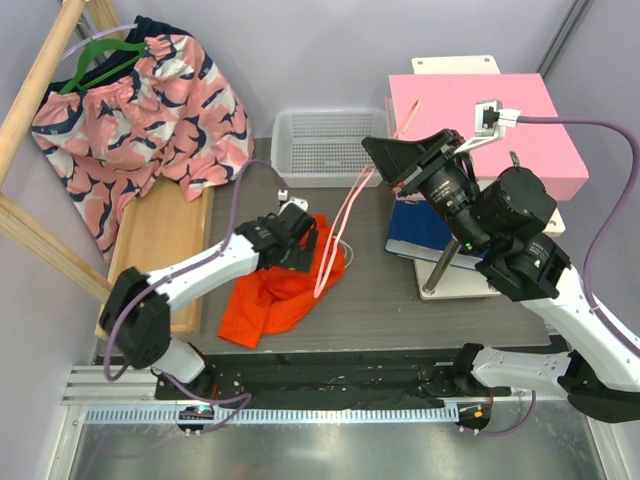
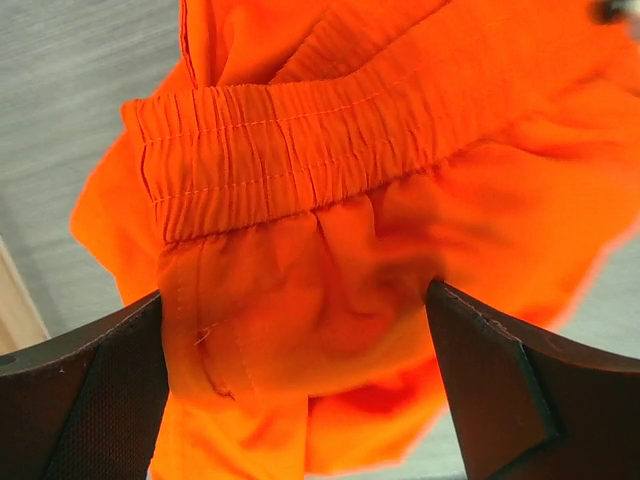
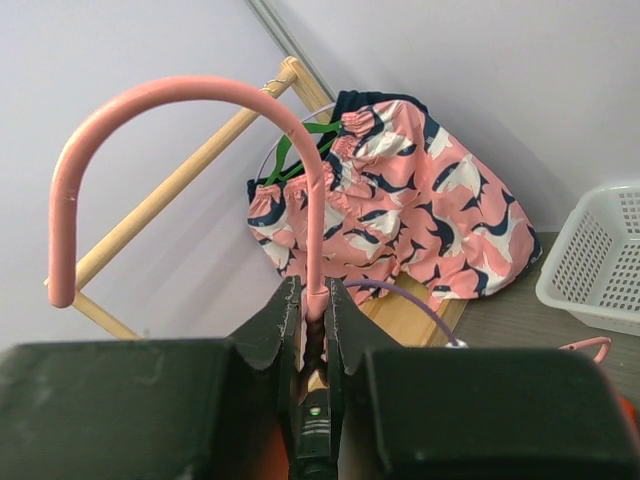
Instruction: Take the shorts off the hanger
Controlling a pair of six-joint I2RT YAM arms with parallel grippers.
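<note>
- Left gripper released, jaws wide around plain bright orange fabric shorts crumpled on the dark table.
- Right gripper clenched on thin pale pink wire hanger below its hook.

The right gripper has its two dark fingers pinched tight on the straight neck of the pink hanger, whose hook arches up from between the jaws and curls over to their left. Beyond the jaws, a pink patterned garment hangs on a green hanger against a wooden rack. Right of the jaws, farther off, a white mesh basket sits on the table.
</note>
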